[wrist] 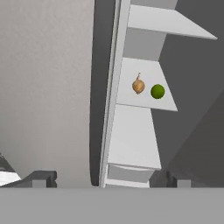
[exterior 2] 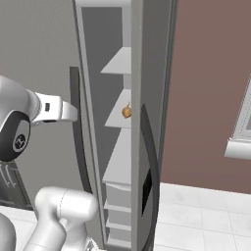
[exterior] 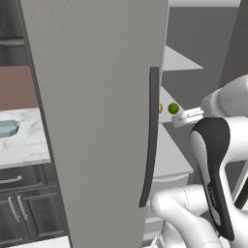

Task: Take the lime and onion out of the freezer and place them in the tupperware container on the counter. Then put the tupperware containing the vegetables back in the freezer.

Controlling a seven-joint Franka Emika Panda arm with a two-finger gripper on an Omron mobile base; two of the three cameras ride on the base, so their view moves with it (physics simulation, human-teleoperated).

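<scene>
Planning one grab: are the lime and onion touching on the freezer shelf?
Apart. The hand view shows pale shelf between onion and lime.

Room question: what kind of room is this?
Probably a kitchen. A tall grey freezer stands open with an onion and a lime on its shelf, and beside it is a marble counter over dark cabinets.

All three views face the freezer [exterior: 97, 121] shelves.
</scene>
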